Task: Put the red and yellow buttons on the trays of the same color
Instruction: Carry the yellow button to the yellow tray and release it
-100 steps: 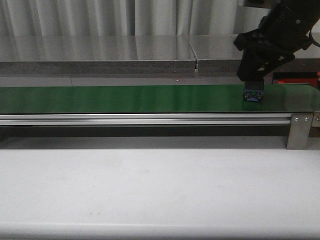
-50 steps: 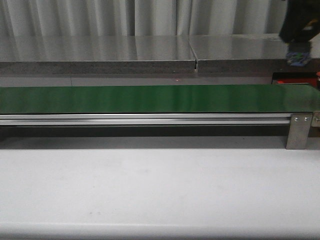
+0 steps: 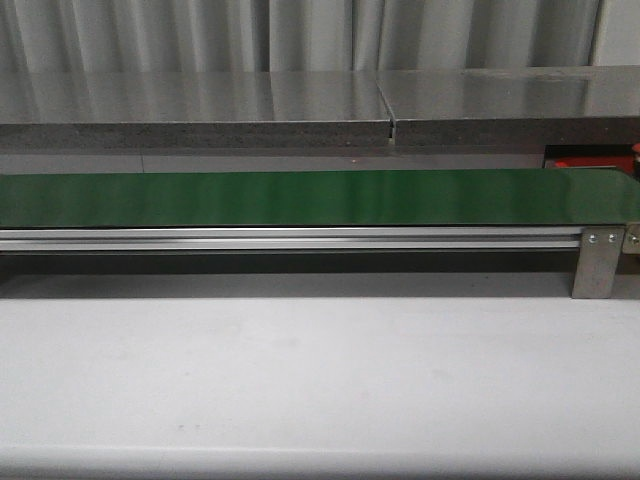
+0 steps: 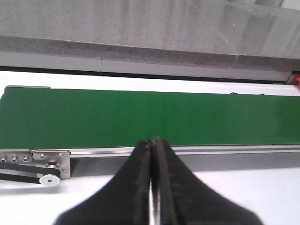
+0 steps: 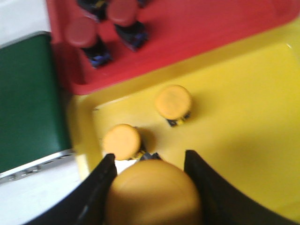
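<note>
My right gripper [image 5: 150, 157] is shut on a yellow button [image 5: 153, 192], whose cap fills the space between the black fingers. It hangs over the yellow tray [image 5: 243, 122], near the corner beside the belt. Two more yellow buttons [image 5: 173, 101] [image 5: 122, 140] stand in that tray. Beyond it is the red tray [image 5: 197, 33], holding red buttons [image 5: 81, 32] [image 5: 123, 11]. My left gripper [image 4: 152, 140] is shut with nothing in it, above the white table in front of the green belt [image 4: 150, 117]. Neither arm shows in the front view.
The green conveyor belt [image 3: 300, 197] runs across the front view on its aluminium rail [image 3: 290, 238], with a grey stone ledge [image 3: 200, 110] behind. A sliver of the red tray [image 3: 590, 160] shows at the far right. The belt's end [image 5: 26, 103] lies beside the trays.
The right arm, carrying the button, rose from the belt's right end, moved right and left the front view. The belt now shows nothing on it.
</note>
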`<state>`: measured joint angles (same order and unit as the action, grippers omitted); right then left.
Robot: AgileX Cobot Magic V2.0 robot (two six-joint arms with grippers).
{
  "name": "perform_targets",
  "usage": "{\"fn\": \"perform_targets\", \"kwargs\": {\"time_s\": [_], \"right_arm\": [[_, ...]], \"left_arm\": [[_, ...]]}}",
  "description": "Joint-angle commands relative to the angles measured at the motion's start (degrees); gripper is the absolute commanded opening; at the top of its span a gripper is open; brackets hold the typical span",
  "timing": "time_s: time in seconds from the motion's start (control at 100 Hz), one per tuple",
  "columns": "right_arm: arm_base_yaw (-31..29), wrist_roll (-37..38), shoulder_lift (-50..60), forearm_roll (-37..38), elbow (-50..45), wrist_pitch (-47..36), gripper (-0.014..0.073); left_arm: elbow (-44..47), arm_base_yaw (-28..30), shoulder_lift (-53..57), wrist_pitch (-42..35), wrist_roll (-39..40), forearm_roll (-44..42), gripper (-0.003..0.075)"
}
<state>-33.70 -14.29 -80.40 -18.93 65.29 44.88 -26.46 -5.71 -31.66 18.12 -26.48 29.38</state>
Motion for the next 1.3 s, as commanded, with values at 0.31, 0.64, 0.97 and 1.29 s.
{"fn": "perform_targets", "kwargs": {"time_s": [0.31,0.64,0.97,1.29], "right_arm": [[-4.13,-0.15,-4.58,-3.9,-8.17,-18.22,0.0113],[-0.94,-1.2,-11.48,-3.9,-8.17,-23.24,0.0113],[-0.94,-1.46,-15.37,-3.9,-8.17,-23.98,0.0115],[-0.94,-2.26,-15.37,-3.85,-8.07,-22.38,0.0479]], "left_arm": [[-1.61,-0.45,-0.07,-3.94,0.14,1.24,-0.0019],[-1.61,-0.45,-0.07,-3.94,0.14,1.24,-0.0019],[-1.61,-0.45,-0.07,-3.94,0.14,1.24,-0.0019],[-1.61,-0.45,-0.07,-3.94,0.14,1.24,-0.0019]]}}
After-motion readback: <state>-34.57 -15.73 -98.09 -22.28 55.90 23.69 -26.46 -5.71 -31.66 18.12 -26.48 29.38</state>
